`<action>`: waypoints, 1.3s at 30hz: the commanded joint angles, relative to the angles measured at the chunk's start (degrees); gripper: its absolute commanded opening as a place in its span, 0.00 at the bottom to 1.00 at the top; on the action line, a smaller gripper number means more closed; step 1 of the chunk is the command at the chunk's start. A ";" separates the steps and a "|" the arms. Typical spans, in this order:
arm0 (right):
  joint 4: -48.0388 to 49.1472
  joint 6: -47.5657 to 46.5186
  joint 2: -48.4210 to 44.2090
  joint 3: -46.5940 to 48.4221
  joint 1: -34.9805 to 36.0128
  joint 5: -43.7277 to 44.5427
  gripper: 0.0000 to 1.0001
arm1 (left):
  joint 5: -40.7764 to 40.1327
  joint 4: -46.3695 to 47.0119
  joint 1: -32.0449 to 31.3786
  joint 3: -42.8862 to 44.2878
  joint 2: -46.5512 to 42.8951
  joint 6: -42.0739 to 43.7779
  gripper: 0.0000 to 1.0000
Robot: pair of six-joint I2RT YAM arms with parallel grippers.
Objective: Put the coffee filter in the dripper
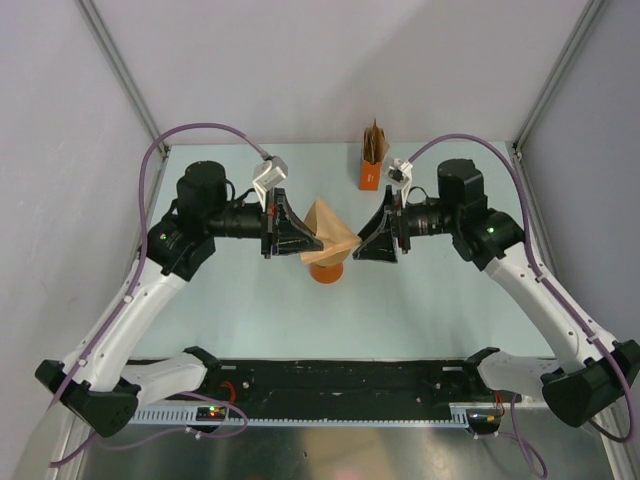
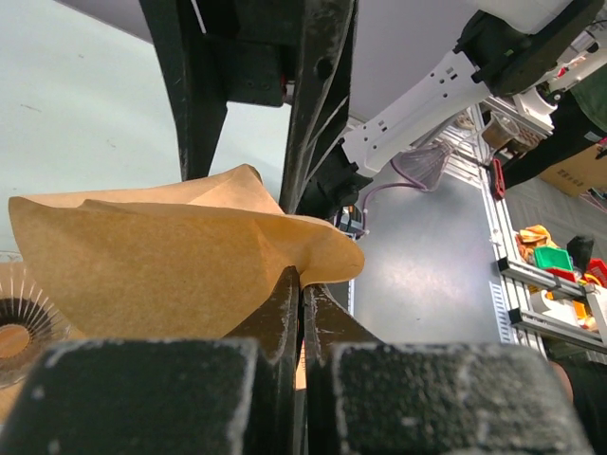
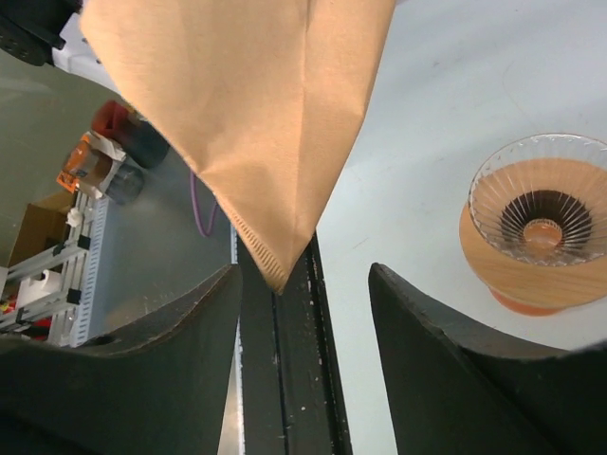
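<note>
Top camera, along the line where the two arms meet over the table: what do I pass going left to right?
left gripper → coffee filter → right gripper

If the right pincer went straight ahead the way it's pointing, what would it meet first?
Probably the filter, hanging just ahead of the open right pincer; the gap is unclear.

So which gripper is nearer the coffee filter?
Left. The left gripper is shut on the coffee filter's edge; the right gripper is open at its opposite side, not clamping it.
</note>
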 commanded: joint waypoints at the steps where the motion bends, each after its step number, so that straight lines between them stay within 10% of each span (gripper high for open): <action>1: -1.27 -3.30 0.90 2.18 1.53 4.94 0.59 | 2.58 3.44 0.29 1.15 -0.12 -2.86 0.00; 7: 3.99 1.35 1.57 2.23 1.22 -0.77 0.54 | 2.79 3.97 0.34 0.17 -0.52 -3.18 0.00; 14: 5.54 2.59 1.86 2.25 1.21 -6.60 0.72 | 2.78 4.18 0.29 -0.58 -0.85 -2.43 0.00; 27: 4.90 -0.10 2.15 2.20 1.16 -6.51 0.03 | 3.50 4.23 0.28 -0.31 -0.61 -2.74 0.00; 39: 0.71 -5.16 1.57 0.24 1.83 0.53 0.00 | 2.57 4.26 0.29 1.42 -0.86 -3.57 0.00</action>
